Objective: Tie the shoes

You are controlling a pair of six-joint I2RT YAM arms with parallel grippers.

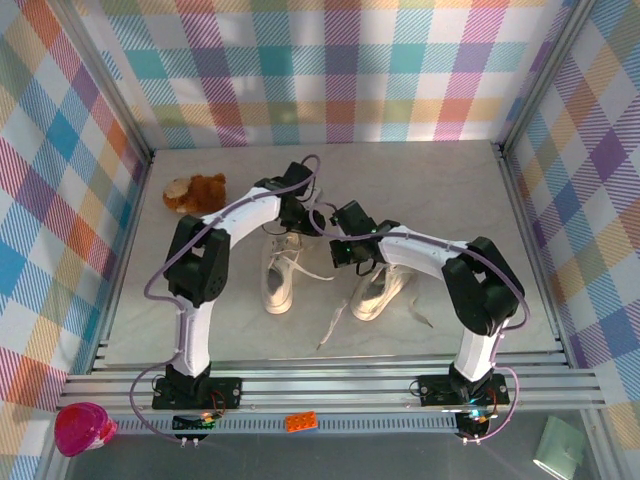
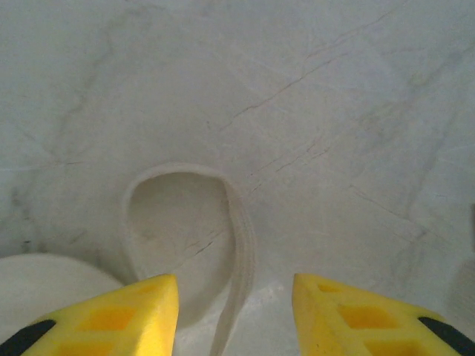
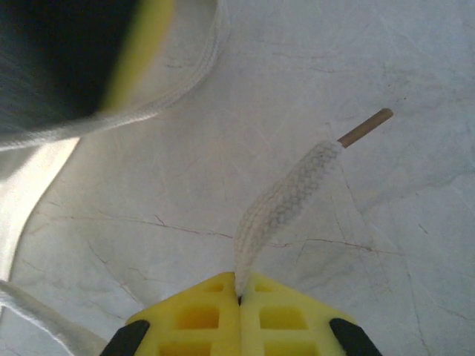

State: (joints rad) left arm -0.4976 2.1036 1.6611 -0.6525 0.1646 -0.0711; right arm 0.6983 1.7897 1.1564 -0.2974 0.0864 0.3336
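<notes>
While the right jaws are clenched on a white lace (image 3: 286,194), pinching it a little way back from its brown tip, the left jaws stand released. Their yellow fingers (image 2: 141,311) are apart on either side of a lace loop (image 2: 239,230) that stands up off the counter (image 2: 334,111). The loop touches neither finger.

In the right wrist view the pinched lace comes up out of the closed pair and bends toward the upper right above the pale, veined counter. In the upper left corner of that view sits a blurred yellow and black part of the other arm, with a strand of lace curving around below it.

From above, the left shoe (image 1: 278,282) and the right shoe (image 1: 380,292) sit side by side near the middle of the counter. The first is just below the left arm's wrist and the second is partly under the right arm. Both wrists meet over the gap between the shoes' far ends. I cannot tell which shoe the pinched lace belongs to. Loose lace ends trail onto the counter near the right shoe. A brown plush toy (image 1: 195,192) lies at the back left, well apart from the shoes.
</notes>
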